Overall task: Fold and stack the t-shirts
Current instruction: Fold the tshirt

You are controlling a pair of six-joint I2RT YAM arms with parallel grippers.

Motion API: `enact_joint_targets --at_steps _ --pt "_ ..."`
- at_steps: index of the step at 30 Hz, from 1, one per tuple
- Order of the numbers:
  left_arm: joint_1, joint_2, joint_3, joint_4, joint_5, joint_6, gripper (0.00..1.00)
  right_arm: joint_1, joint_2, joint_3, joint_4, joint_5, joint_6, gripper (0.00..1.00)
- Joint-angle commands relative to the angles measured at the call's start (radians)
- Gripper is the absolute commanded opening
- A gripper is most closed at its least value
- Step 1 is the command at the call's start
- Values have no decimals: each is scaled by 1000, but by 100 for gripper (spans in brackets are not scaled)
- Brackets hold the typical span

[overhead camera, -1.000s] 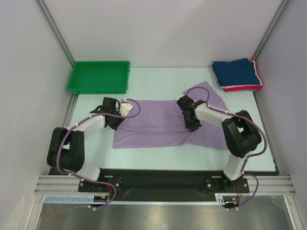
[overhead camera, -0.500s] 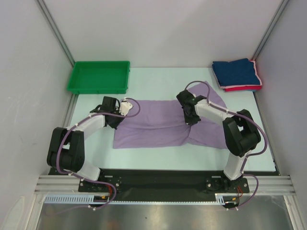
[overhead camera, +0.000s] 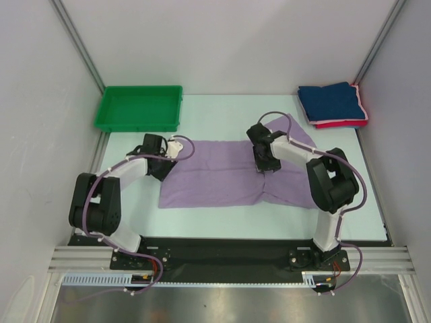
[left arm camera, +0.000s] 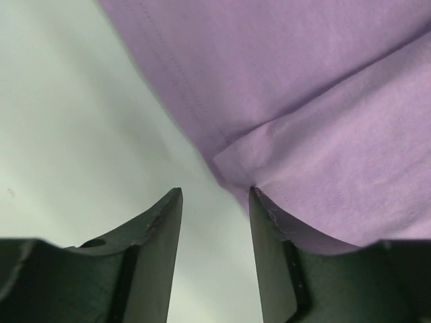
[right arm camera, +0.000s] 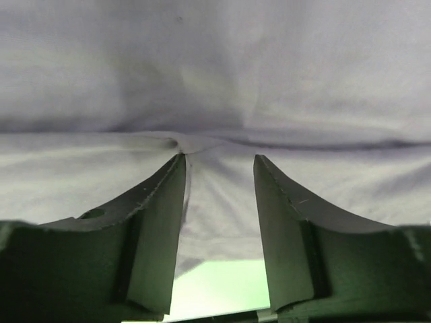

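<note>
The pale lavender t-shirt [overhead camera: 215, 176] lies spread across the middle of the table, folded over lengthwise, with one sleeve sticking out at the back right. My left gripper [overhead camera: 165, 169] is at the shirt's left edge. In the left wrist view the left gripper [left arm camera: 215, 192] is open over bare table, and a folded corner of the lavender shirt [left arm camera: 323, 101] lies just ahead of its right finger. My right gripper [overhead camera: 264, 165] is over the shirt's right half. The right gripper [right arm camera: 219, 158] is open, with lavender cloth [right arm camera: 215, 67] under it. A folded navy t-shirt [overhead camera: 331, 101] rests on a pink-red one [overhead camera: 343, 124].
A green plastic tray [overhead camera: 139, 108] stands at the back left. The folded stack sits in the back right corner against the wall. Pale walls close in both sides, and the black arm bases line the near edge.
Both grippers have opened and let go of the lavender shirt. The right gripper has shifted a little toward the back, and the cloth is still creased there. The left arm has barely moved.
</note>
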Motion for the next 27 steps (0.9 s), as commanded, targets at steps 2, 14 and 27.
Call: enact_joint_targets --at_steps 2,14,27 --pt "12 -117 58 -17 -12 -12 51 -31 -143 11 -35 9 37 51" --pt "-141 -352 -242 -157 120 293 65 -665 -637 -547 -12 -257 253 49" --pt "-198 -211 -327 -14 33 275 39 -883 -574 -665 147 -271 266 43"
